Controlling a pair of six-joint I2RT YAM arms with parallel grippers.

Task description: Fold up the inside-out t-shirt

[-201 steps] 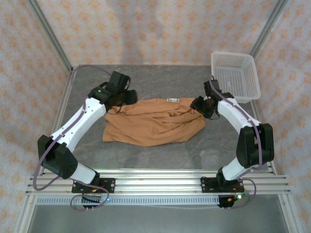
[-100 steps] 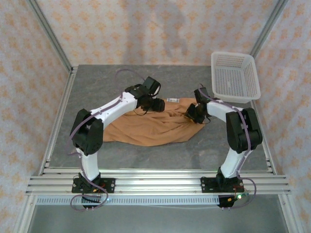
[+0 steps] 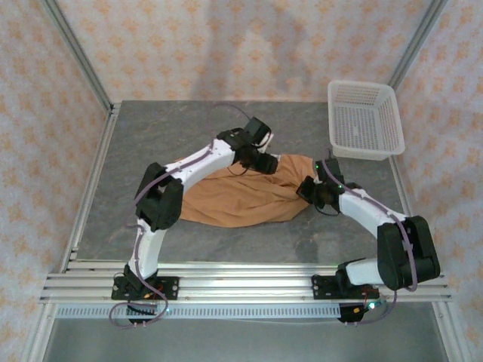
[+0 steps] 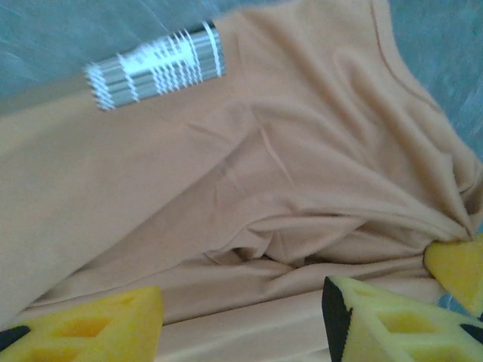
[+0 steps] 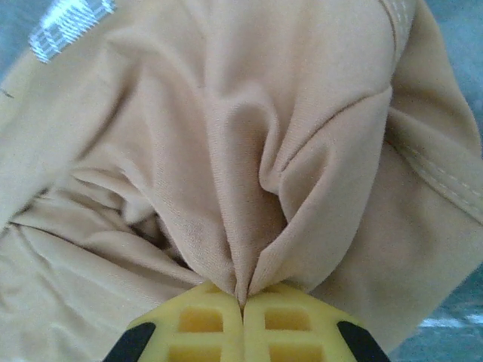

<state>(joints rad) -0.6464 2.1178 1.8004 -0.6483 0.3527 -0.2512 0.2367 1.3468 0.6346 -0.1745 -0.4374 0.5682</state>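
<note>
Right of centre, pinching the inside-out t-shirt (image 3: 234,197) in the right gripper (image 5: 243,302); stretches leftward from there. Over its upper edge, holding the left gripper (image 4: 241,305) spread.

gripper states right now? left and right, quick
Left gripper: open, holding nothing, over the inside-out t-shirt.
Right gripper: shut on a pinched fold of the inside-out t-shirt.

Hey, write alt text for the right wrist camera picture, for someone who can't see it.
The right claw, yellow fingers shut at the bottom edge, pinches a gathered fold of the orange-tan t-shirt, which creases above it. A blurred white label sits on the cloth at top left; grey table shows at the right edge.
</note>
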